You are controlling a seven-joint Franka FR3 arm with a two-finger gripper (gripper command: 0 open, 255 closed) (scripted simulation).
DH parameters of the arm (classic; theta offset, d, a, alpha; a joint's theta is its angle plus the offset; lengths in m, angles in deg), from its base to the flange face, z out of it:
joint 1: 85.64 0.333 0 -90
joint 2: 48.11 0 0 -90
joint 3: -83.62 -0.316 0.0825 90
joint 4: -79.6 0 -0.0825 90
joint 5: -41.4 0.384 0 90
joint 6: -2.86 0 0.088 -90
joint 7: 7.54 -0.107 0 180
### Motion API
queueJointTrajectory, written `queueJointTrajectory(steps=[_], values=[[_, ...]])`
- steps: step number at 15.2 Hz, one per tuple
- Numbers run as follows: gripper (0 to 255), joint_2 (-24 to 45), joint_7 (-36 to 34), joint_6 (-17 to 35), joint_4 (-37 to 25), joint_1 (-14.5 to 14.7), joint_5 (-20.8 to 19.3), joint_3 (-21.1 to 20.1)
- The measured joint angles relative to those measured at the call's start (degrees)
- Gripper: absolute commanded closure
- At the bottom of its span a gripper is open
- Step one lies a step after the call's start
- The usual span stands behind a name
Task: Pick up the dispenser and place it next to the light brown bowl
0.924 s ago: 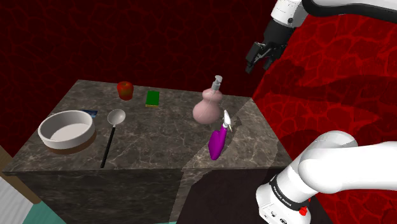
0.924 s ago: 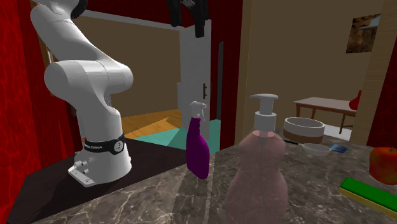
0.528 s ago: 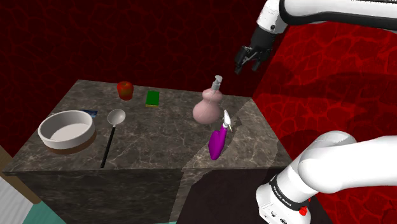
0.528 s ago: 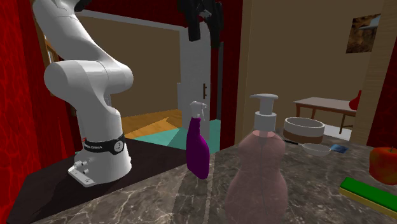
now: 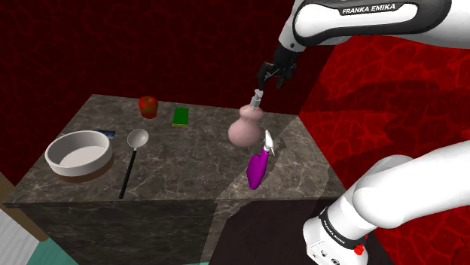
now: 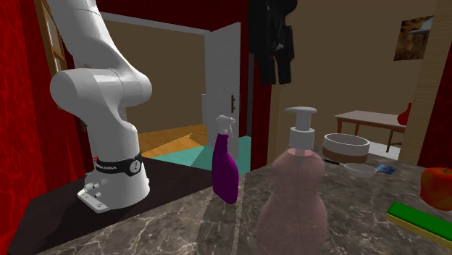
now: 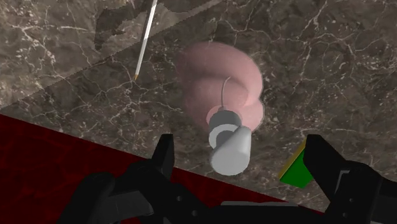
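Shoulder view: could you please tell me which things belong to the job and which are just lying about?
Job: pink dispenser, pale bowl, open tool above the dispenser's pump.
Lying about: purple spray bottle, spoon, green block, red fruit.

Home interior, dark marble-look counter (image 6: 348, 226), open white door (image 6: 221, 80), framed pic (image 6: 414, 38), brown table (image 6: 369, 117) in bkgd

dispenser (image 5: 245, 129): pink, upright (grey pump); bowl (image 5: 75, 163): pale, brown-based, well apart
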Motion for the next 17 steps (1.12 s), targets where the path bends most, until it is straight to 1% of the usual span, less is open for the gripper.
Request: queueJointTrajectory(steps=[2, 3, 10, 17], values=[[0, 4.0, 0.4, 3.3, -1.0, 0.0, 0.6, 0.5], [0, 5.1, 0.5, 4.2, -1.3, 0.0, 0.8, 0.6], [0, 8.8, 0.8, 10.3, 0.9, 0.0, 1.0, 0.9], [0, 9.3, 0.8, 11.3, 1.4, 0.0, 1.0, 0.9]])
